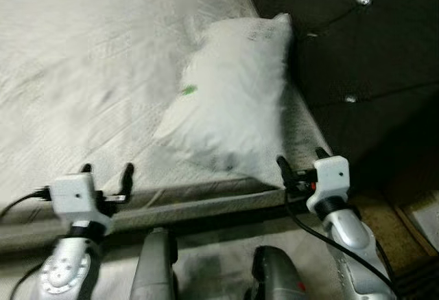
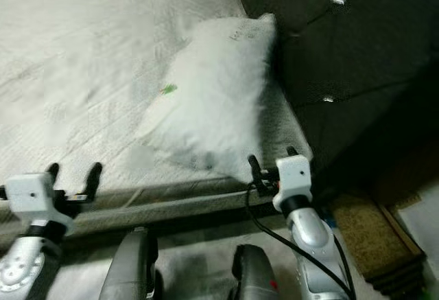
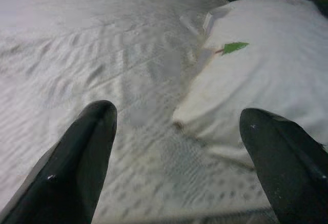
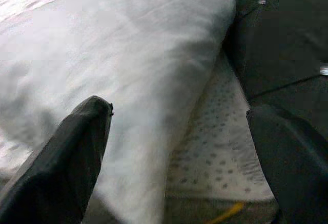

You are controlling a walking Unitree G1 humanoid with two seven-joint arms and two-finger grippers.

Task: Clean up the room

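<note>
Right now my left gripper (image 1: 108,174) sits at the near edge of the mattress (image 1: 82,73), its two black fingers spread apart with nothing between them, pointed across the bare quilted surface. My right gripper (image 1: 302,161) is also spread wide and empty, hovering at the mattress corner just beside the near end of the white pillow (image 1: 230,97). From the right wrist I see one fingertip (image 4: 66,162) in front of the pillow's edge; I cannot tell whether it touches. The pillow lies along the right side of the mattress, its far end against the dark tufted headboard (image 1: 363,46). A small green mark (image 3: 233,47) shows on the pillowcase. Tan carpet (image 2: 370,235) lies beside the bed.
</note>
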